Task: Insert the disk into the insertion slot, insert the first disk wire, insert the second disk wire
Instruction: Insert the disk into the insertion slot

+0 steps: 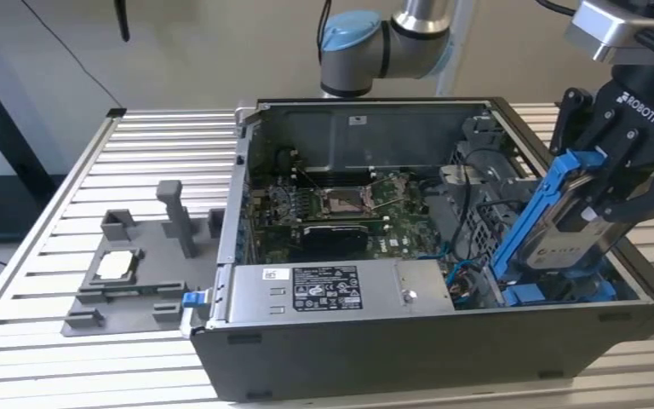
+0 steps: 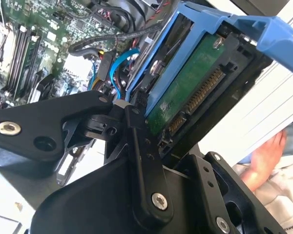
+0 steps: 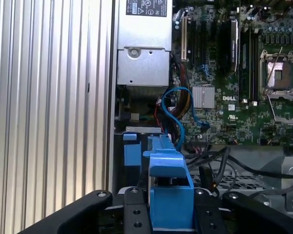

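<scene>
End effector [image 1: 611,192] clamped on the tilted disk [image 1: 560,247], lower end (indistinct) down in the case [image 1: 418,349].

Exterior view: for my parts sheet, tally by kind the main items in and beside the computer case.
computer case: 1
power-supply box: 1
CPU socket: 1
disk in its blue carrier, clamped by the gripper: 1
grey fixture beside the case: 1
Total: 5
</scene>
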{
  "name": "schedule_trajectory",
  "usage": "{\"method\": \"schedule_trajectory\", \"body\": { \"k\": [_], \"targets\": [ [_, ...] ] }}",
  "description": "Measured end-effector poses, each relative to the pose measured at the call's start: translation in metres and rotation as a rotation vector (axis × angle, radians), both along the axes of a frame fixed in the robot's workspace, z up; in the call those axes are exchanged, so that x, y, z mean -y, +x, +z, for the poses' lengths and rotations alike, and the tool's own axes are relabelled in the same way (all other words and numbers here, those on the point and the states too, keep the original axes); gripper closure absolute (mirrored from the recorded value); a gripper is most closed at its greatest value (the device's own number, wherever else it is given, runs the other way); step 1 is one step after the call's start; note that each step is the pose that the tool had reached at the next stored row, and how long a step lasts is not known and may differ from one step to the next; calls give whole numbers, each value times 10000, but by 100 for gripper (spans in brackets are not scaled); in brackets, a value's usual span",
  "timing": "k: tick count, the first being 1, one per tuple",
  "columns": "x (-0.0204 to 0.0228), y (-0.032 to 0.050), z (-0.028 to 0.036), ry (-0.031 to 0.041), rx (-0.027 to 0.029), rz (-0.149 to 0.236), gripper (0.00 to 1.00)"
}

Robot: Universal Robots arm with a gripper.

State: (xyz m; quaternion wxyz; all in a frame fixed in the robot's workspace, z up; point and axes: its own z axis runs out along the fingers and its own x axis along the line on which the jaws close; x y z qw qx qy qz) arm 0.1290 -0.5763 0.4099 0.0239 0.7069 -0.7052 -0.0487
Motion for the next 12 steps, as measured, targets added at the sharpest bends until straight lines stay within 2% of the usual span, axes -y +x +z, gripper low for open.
{"method": "schedule_trajectory", "body": {
  "k": [6, 10, 12],
  "targets": [
    [19, 2, -14, 4, -39, 20, 67],
    [20, 2, -19, 6, -92, 20, 67],
    [20, 3, -20, 10, -151, 21, 67]
  ]
}}
